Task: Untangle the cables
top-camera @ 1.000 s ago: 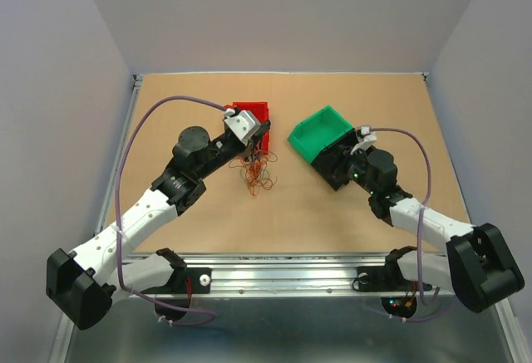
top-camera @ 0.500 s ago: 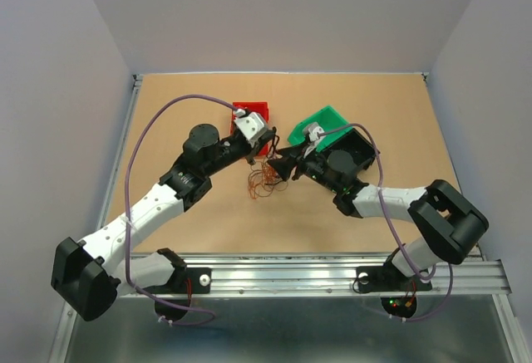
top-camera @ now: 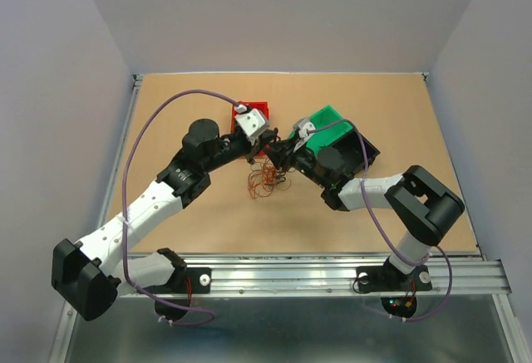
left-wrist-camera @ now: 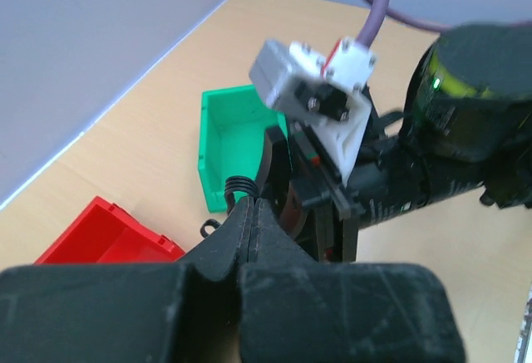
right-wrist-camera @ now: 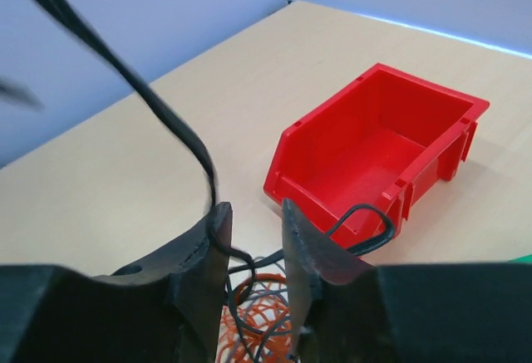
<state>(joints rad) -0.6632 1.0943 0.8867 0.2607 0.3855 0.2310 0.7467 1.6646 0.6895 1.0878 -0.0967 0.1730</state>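
**Q:** Where do the cables [top-camera: 264, 182] lie?

**A:** Near the middle of the surface [top-camera: 399, 114], as a small tangle of orange-red, brownish and black wire. The tangle sits in front of the red bin [top-camera: 241, 107] and to the left of the green bin [top-camera: 326, 122], outside both. Its upper part rises towards the two arm tips, which meet just above it.

**Q:** How does the left pincer [left-wrist-camera: 252, 209] stand?

**A:** Its fingers are pressed together along their length. A black coil of wire [left-wrist-camera: 237, 187] shows at their tip. They therefore appear to be clamped on the cables, though the wrist view is too close to be sure.

**Q:** And the right pincer [right-wrist-camera: 253, 209]?

**A:** Its fingers stand a little apart. A black strand [right-wrist-camera: 179, 130] runs down from the upper left and passes into the gap between them. Whether either finger touches it cannot be told. Orange loops of the tangle lie on the surface beneath, and the red bin stands just beyond them.
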